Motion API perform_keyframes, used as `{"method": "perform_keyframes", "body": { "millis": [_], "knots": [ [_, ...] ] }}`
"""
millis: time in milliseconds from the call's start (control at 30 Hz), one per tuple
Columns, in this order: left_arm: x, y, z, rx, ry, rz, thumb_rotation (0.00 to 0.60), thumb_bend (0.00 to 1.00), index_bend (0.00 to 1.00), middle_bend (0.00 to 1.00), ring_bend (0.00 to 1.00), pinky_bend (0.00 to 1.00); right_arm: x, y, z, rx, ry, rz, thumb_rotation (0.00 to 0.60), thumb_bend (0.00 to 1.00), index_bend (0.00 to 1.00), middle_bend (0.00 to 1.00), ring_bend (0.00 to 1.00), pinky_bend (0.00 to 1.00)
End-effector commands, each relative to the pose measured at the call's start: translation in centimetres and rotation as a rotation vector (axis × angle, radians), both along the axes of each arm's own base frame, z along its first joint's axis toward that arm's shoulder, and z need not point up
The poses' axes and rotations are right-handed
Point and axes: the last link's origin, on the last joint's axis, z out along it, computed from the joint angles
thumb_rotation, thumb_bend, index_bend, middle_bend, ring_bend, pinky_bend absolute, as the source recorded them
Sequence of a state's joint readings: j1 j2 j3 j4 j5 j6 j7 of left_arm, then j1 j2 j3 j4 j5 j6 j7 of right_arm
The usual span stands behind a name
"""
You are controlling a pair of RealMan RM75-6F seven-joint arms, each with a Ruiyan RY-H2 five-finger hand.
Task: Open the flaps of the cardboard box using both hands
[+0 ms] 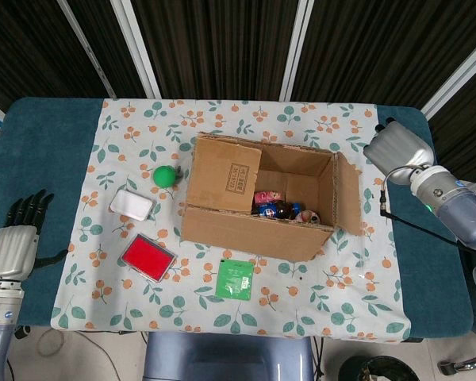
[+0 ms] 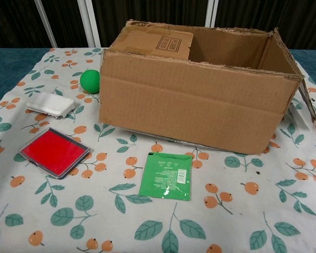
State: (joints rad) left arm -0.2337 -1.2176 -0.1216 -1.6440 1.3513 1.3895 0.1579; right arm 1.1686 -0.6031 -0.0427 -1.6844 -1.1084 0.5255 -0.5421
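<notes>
1. The cardboard box (image 1: 262, 198) sat mid-table on the patterned cloth (image 1: 317, 302).
2. The right hand (image 1: 395, 144) hovered beside its folded-out flap (image 1: 348, 193); grip unclear.
3. The left hand (image 1: 17, 236), fingers spread, lay well apart.

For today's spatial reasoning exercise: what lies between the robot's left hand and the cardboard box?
In the head view, between the left hand and the cardboard box lie a red tray and a white packet, on the patterned cloth.

Brown cardboard box (image 1: 258, 202) sits mid-table, top open. Right flap (image 1: 348, 193) hangs down outside at 3 o'clock; left flap (image 1: 226, 176) w/ printed label tips inward, 9 o'clock.
</notes>
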Motion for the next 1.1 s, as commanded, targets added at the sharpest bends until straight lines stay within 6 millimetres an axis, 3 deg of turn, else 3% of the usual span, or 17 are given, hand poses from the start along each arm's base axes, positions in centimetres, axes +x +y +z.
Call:
{"method": "perform_keyframes", "body": {
  "millis": [33,233,433,567,767,933,1100],
  "knots": [
    [0.1,0.1,0.0,-0.004,0.012,-0.003,0.600,0.06,0.00,0.00,0.00,0.00,-4.9,3.1,-0.8,-0.202,-0.228,-0.093,0.600,0.58,0.34,0.38,0.25,0.28],
    [0.6,0.3,-0.4,-0.035,0.041,-0.007,0.600,0.07,0.00,0.00,0.00,0.00,-8.8,7.6,-2.6,-0.390,-0.471,-0.150,0.600,0.43,0.19,0.27,0.22,0.27],
    [2.4,1.3,-0.6,-0.086,0.091,-0.062,0.600,0.09,0.00,0.00,0.00,0.00,-12.6,12.8,-4.6,-0.488,-0.679,-0.186,0.600,0.39,0.04,0.13,0.11,0.25],
    [4.5,2.4,-0.5,-0.112,0.115,-0.119,0.600,0.11,0.00,0.00,0.00,0.00,-14.5,15.3,-5.8,-0.526,-0.750,-0.196,0.600,0.39,0.01,0.09,0.09,0.25],
    [9.3,4.7,-0.6,-0.171,0.148,-0.230,0.600,0.14,0.00,0.00,0.00,0.00,-17.3,17.8,-7.4,-0.563,-0.841,-0.207,0.600,0.38,0.01,0.09,0.09,0.25],
    [15.1,6.7,-0.7,-0.235,0.210,-0.374,0.600,0.34,0.00,0.00,0.00,0.00,-19.1,18.6,-8.2,-0.573,-0.896,-0.213,0.600,0.39,0.01,0.09,0.09,0.25],
    [18.9,8.3,-1.3,-0.287,0.270,-0.462,0.600,0.56,0.00,0.02,0.00,0.02,-19.3,18.2,-8.1,-0.577,-0.941,-0.186,0.600,0.39,0.02,0.09,0.09,0.25]
  ]
}}
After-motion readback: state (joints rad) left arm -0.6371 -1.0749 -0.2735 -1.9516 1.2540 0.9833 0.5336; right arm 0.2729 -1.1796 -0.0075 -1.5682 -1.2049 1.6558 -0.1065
